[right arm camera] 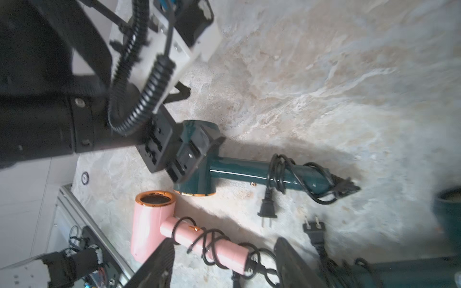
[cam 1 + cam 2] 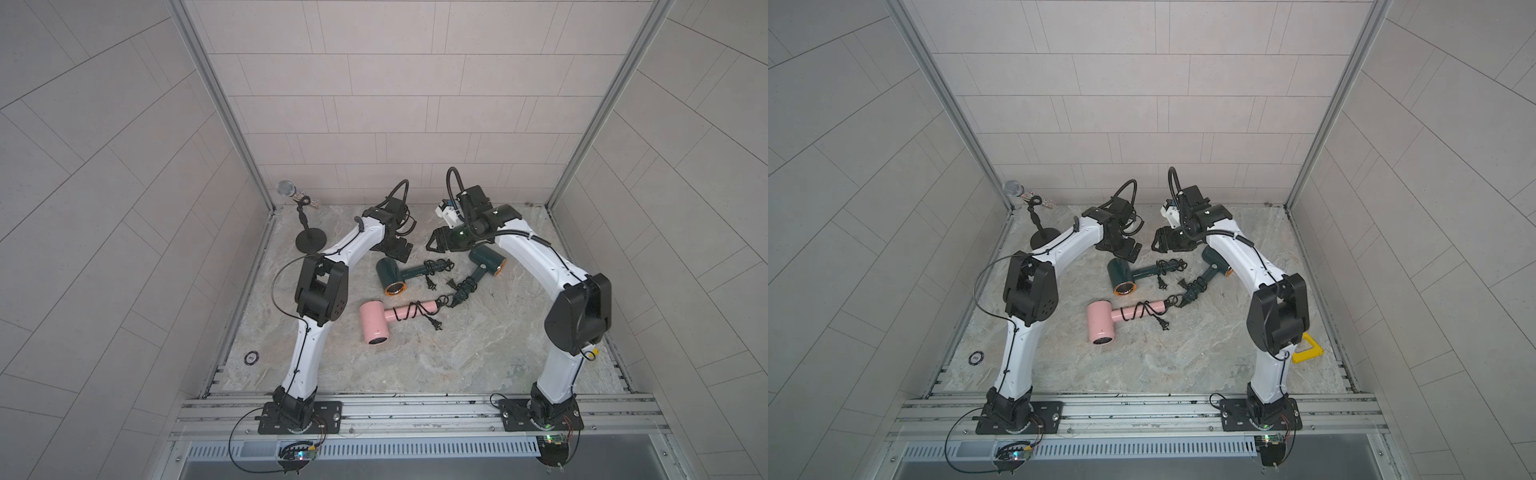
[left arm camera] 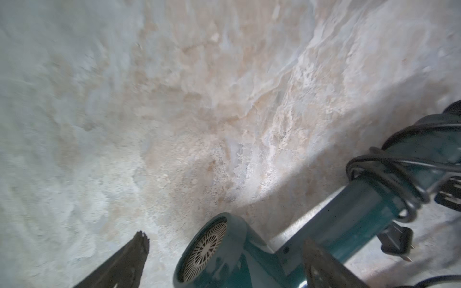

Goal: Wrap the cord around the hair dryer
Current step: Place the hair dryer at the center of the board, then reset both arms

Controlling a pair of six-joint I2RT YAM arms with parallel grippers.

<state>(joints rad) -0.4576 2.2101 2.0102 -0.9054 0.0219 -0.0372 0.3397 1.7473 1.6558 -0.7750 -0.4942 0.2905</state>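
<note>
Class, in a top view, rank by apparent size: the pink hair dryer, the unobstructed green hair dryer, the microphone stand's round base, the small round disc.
1. pink hair dryer and green hair dryer: alike; pink lies nearer the camera, so unranked.
2. round base
3. round disc

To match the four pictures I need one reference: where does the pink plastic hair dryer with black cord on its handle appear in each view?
Top view: pink plastic hair dryer just below picture centre.
Top view: below centre, slightly left.
Left wrist: not in it.
Right wrist: beside the dark green glossy hair dryer.
Shared landmark: that green dryer, cord-wrapped handle, in all four views.
</note>
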